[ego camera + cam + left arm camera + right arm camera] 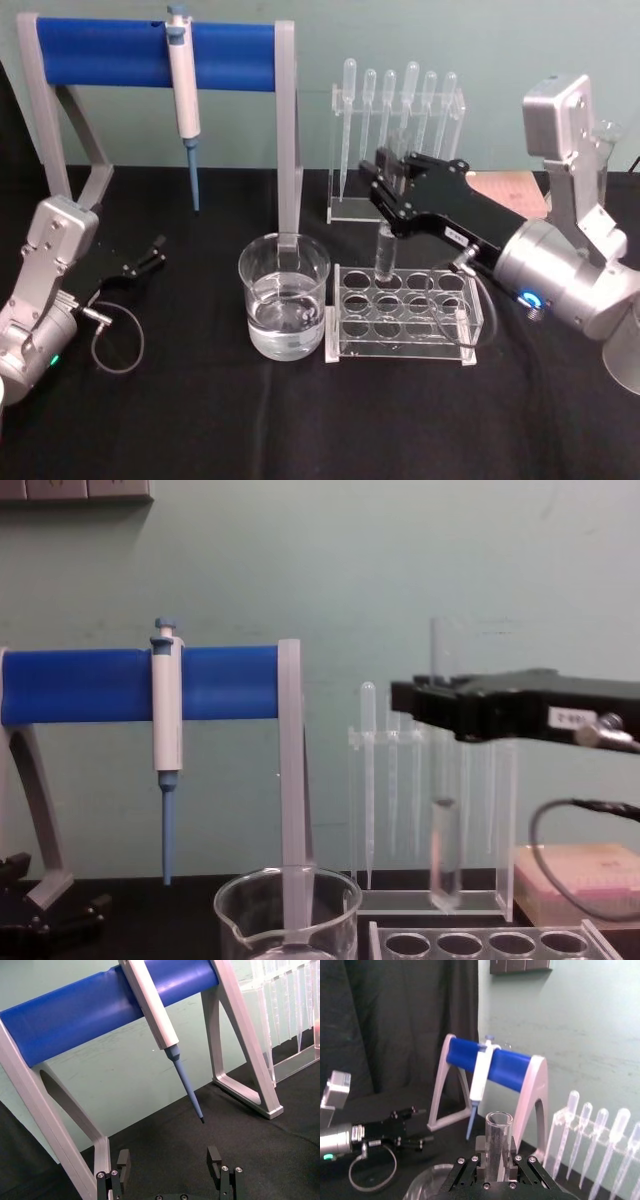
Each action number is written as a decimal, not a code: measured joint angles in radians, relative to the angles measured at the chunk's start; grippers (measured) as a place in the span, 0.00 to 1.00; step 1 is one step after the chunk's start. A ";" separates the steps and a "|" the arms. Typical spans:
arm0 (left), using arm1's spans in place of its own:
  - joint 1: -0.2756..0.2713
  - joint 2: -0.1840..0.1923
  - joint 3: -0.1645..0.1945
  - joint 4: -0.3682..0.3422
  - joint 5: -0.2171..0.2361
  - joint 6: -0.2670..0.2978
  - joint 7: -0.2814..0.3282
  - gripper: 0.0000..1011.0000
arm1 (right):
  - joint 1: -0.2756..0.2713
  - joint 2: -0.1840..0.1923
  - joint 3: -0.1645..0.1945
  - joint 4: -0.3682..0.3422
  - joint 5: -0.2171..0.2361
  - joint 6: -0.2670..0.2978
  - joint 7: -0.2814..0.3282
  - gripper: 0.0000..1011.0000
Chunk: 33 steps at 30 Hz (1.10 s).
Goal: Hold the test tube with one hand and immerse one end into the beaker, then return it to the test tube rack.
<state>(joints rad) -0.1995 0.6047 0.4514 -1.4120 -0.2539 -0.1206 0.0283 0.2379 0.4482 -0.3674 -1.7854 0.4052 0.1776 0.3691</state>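
Fingers of the right gripper pinch the tube in its upper part. The tube's long axis is vertical, with the open rim up and the round bottom down. It hangs over the back row of the rack, towards the rack's left end. Whether the bottom has entered a hole or hangs just above it cannot be told.

Surroundings:
- **Surface**: dark, and bare in front of the beaker and rack.
- **Stand**: at the back left, with a blue bar carrying a hanging pipettor. Its right leg comes down just behind the beaker.
- **Pipettes**: in a clear holder directly behind the rack, near the tube's upper part.
- **Rack:** front holes empty, with open room above them.
- **Beaker**: just beside the rack's left end and holding water. Its mouth is unobstructed from above.
- **Left gripper**: low over the surface at the far left, well apart from the glassware, fingers spread.

Visibility:
- The fingers hide a part of the tube's upper half.
- In the head view the tube's top blends with the pipettes behind it.
- In the chest view the tube's rim stands free above the gripper, and the lower edge cuts off the beaker and rack.
- The right arm and its cable overlap the rack's right back corner.
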 joint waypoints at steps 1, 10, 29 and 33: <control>0.000 0.000 0.000 0.000 0.000 0.000 0.000 0.99 | 0.014 -0.011 -0.008 0.008 0.000 -0.004 0.001 0.22; 0.000 0.000 0.000 0.000 0.000 0.000 0.000 0.99 | 0.149 -0.102 -0.090 0.115 0.000 -0.029 0.039 0.22; 0.000 0.000 0.000 0.000 0.000 0.000 0.000 0.99 | 0.211 -0.217 -0.196 0.399 -0.048 -0.167 0.085 0.22; 0.000 0.000 0.000 0.000 0.000 0.000 0.000 0.99 | 0.197 -0.223 -0.204 0.434 -0.062 -0.185 0.089 0.22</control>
<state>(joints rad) -0.1996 0.6047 0.4514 -1.4120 -0.2539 -0.1205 0.0283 0.4346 0.2255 -0.5718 -1.3512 0.3437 -0.0073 0.4586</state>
